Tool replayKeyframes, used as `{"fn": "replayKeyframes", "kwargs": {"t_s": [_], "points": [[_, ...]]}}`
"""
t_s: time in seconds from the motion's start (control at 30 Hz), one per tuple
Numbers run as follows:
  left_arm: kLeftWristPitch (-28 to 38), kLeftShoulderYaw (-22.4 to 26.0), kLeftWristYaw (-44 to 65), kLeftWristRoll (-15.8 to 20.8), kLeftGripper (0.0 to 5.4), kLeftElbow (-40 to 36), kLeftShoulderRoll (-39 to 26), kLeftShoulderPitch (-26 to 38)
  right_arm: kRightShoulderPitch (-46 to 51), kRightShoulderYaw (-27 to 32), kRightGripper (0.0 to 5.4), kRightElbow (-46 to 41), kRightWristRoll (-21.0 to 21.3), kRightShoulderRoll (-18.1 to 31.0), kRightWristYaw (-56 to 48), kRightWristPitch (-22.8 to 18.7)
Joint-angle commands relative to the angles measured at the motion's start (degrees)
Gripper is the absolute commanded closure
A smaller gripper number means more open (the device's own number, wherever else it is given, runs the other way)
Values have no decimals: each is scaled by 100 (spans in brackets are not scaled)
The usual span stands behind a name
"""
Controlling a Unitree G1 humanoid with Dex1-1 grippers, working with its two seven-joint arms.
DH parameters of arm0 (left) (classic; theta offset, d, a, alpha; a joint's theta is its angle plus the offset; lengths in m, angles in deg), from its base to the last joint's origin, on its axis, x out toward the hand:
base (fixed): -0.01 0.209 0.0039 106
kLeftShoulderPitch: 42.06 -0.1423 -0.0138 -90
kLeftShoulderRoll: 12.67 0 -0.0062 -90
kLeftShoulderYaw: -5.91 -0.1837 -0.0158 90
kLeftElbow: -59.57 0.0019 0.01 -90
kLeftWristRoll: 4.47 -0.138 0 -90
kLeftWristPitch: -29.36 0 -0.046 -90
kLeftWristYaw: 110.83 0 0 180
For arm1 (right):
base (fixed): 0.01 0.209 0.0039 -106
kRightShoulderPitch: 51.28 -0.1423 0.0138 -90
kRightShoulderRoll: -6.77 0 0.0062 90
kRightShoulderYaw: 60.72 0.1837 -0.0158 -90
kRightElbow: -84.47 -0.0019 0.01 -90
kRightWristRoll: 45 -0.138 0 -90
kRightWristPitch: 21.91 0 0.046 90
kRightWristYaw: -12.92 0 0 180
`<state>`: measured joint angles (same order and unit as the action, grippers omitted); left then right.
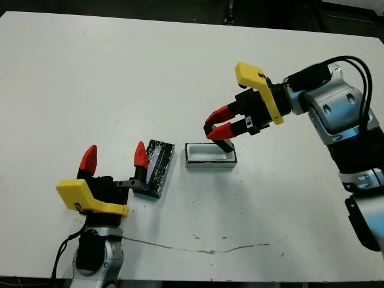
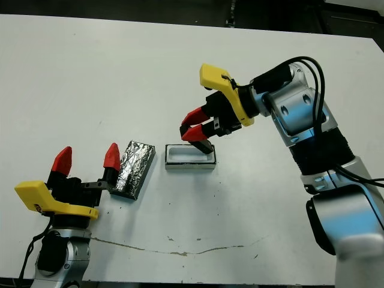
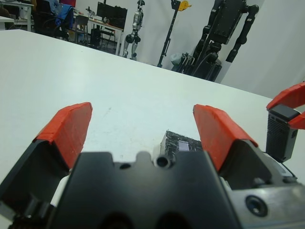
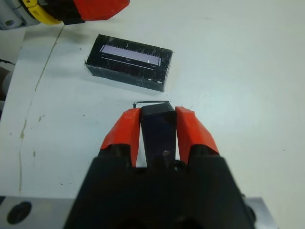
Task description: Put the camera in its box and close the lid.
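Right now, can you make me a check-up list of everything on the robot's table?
Surface: white table, thin dark scratch line near the front edge.
Camera: small matte black bar, tilted, clamped in the right gripper above the box's right end.
Box: shallow white-inside tray with dark rim, open, nothing inside.
Lid: glossy black crinkled slab with pale stripe, flat on the table left of the box, not on it.
Clutter: nothing seen.
Left gripper: open, beside the lid's near end.
Cables: black cables on the right arm.
Surroundings: robot stands, chairs and desks beyond the table.
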<state>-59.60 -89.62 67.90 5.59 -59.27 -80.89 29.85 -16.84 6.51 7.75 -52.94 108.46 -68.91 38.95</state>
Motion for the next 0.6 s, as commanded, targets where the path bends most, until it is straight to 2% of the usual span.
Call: {"fn": "replayKeyframes", "kwargs": {"t_s": [0.03,0.6], "points": [[-50,1,-57,-20,0,-41,32,-88,102,-42,366,-23,64,80,27,85],[-23,2,-30,47,0,-23,43,-91,100,-206,366,-39,162,69,14,-74]]}}
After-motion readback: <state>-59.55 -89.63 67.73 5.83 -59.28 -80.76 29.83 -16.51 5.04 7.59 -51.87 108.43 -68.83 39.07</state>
